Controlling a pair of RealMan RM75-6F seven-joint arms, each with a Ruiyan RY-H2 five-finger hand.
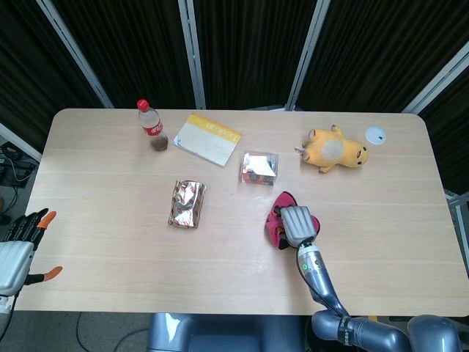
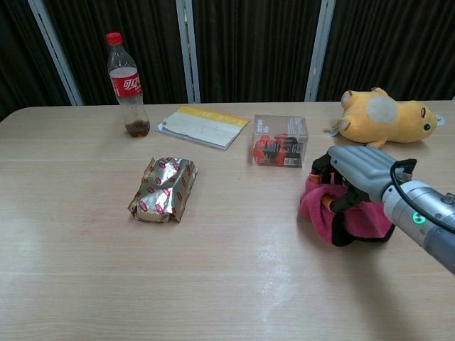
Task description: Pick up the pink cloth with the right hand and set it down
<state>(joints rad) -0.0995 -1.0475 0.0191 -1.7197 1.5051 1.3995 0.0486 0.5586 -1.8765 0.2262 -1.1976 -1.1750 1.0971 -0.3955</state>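
My right hand (image 1: 296,222) (image 2: 352,176) grips the pink cloth (image 1: 280,218) (image 2: 317,207) near the middle of the table, just in front of the clear box. The cloth bunches under the grey palm and hangs down to the tabletop; I cannot tell whether it rests on the wood or hangs just above it. My left hand (image 1: 20,249) stays off the table's left front corner in the head view, fingers spread, holding nothing.
A clear box of red items (image 1: 259,168) (image 2: 280,141) stands just behind the cloth. A foil snack pack (image 1: 187,203) (image 2: 164,188) lies to the left. Cola bottle (image 1: 152,125), yellow booklet (image 1: 207,138), yellow plush toy (image 1: 334,149) and white disc (image 1: 375,133) line the far side.
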